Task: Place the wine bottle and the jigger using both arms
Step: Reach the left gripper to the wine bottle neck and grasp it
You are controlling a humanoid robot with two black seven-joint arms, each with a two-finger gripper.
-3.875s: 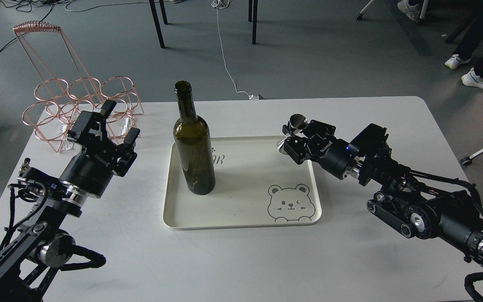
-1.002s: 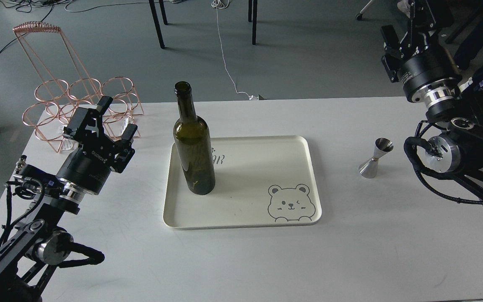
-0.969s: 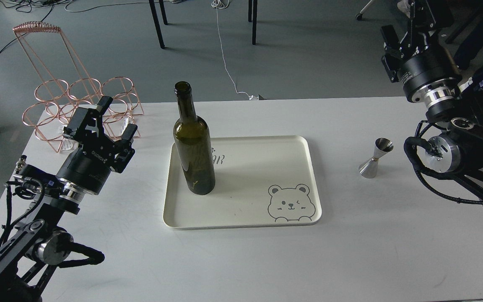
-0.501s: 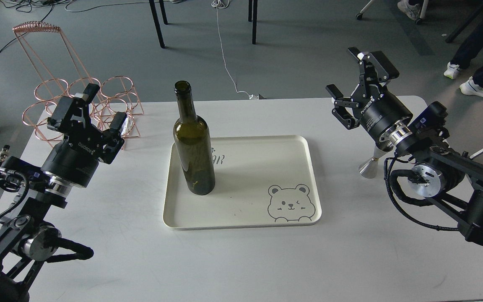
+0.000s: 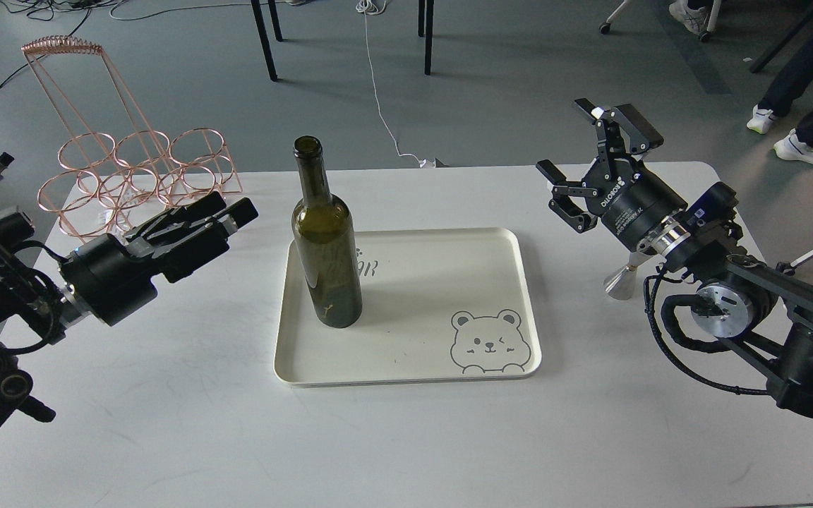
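The wine bottle [image 5: 327, 261], dark olive-green and unlabelled, stands upright on the left part of the cream tray [image 5: 406, 375]. My left gripper [image 5: 226, 207] lies level to the bottle's left, pointing at it, open, with a gap between it and the glass. The jigger [image 5: 618, 281] stands on the table right of the tray; only its silver lower cone shows, and the rest is hidden behind my right wrist. My right gripper [image 5: 595, 152] is open and empty, raised above and behind the jigger with its fingers pointing up and away.
A copper wire bottle rack [image 5: 138, 169] stands at the table's back left corner, just behind my left gripper. The tray has a bear drawing [image 5: 488, 342] at its front right. Chair legs, cables and a person's feet are on the floor beyond the table.
My left gripper has turned from pointing up to lying level, aimed at the bottle. My right gripper has moved up. Earlier it held the jigger over the tray; the jigger now stands on the table.
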